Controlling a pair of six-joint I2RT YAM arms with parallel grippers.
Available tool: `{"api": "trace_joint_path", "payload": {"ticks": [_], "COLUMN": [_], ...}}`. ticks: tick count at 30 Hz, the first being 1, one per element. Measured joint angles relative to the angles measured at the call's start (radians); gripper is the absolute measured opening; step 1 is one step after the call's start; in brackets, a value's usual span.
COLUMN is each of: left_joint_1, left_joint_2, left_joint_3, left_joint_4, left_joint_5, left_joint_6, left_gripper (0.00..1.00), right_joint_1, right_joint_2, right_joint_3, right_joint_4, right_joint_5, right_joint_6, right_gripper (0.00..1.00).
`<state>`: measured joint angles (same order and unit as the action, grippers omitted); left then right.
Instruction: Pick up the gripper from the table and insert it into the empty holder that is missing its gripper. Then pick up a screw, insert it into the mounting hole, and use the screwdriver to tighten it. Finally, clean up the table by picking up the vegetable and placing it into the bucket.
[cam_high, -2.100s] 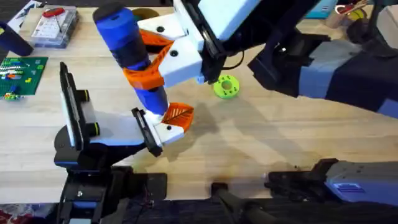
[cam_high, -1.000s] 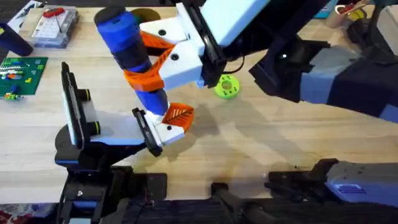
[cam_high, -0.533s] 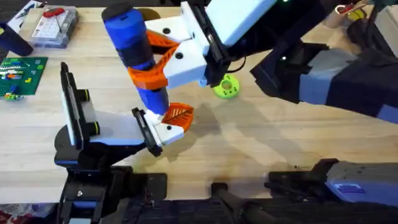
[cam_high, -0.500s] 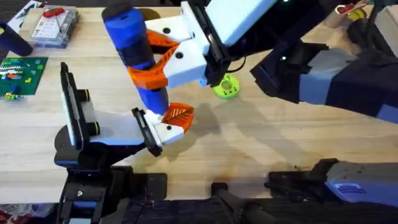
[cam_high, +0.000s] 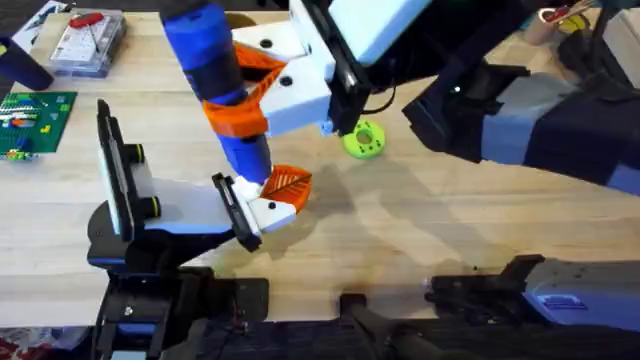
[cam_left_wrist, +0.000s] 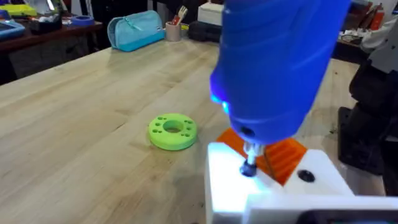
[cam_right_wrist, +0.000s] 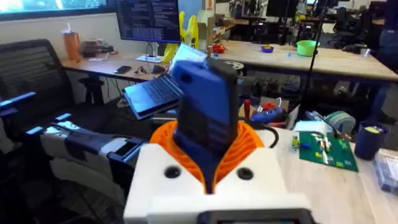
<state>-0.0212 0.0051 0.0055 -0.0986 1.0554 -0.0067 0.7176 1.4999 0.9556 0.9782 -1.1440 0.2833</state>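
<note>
Above the table (cam_high: 470, 220), the left arm is reaching to near the middle of the overhead view, and its fingers are shut. Its wrist camera is looking across the wood at the work from close by.

There, the holder (cam_high: 232, 212) is sitting at the end of its grey-white arm, with the small gripper (cam_high: 278, 195) seated in it, its orange ribbed finger pointing away from the bracket. In the left wrist view the gripper's white block (cam_left_wrist: 273, 186) is lying directly under the screwdriver (cam_left_wrist: 280, 62), and the thin metal tip is pressing down onto a screw (cam_left_wrist: 249, 168) on the block's top face.

Above that, the right gripper (cam_high: 262, 92) is reaching across the middle, its orange pads clamped tight around the blue body of the screwdriver (cam_high: 215, 80), which is standing nearly upright, leaning slightly. From the right wrist view the screwdriver (cam_right_wrist: 208, 115) is sitting wedged between the orange pads.

Farther out, a lime-green disc (cam_high: 363, 139) is lying flat on the wood, apart from the holder. At the far left a clear parts box (cam_high: 88, 42) and a green board (cam_high: 30, 122) are resting.
</note>
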Motion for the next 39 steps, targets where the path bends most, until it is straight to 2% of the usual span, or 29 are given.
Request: {"api": "trace_joint_path", "payload": {"ticks": [15,23,39], "left_joint_1": [0.000,0.000,0.000], "left_joint_2": [0.000,0.000,0.000], "left_joint_3": [0.000,0.000,0.000], "left_joint_4": [0.000,0.000,0.000], "left_joint_5": [-0.004,-0.004,-0.004], "left_joint_6": [0.000,0.000,0.000], "left_gripper": [0.012,0.012,0.012], "right_joint_1": [-0.001,-0.001,-0.001], "right_joint_2": [0.002,0.003,0.003], "right_joint_3": [0.041,0.042,0.042], "right_joint_4": [-0.029,-0.124,-0.128], "right_joint_5": [-0.024,-0.024,-0.019], "right_joint_6": [0.025,-0.046,-0.112], "right_gripper": [0.024,0.024,0.024]}}
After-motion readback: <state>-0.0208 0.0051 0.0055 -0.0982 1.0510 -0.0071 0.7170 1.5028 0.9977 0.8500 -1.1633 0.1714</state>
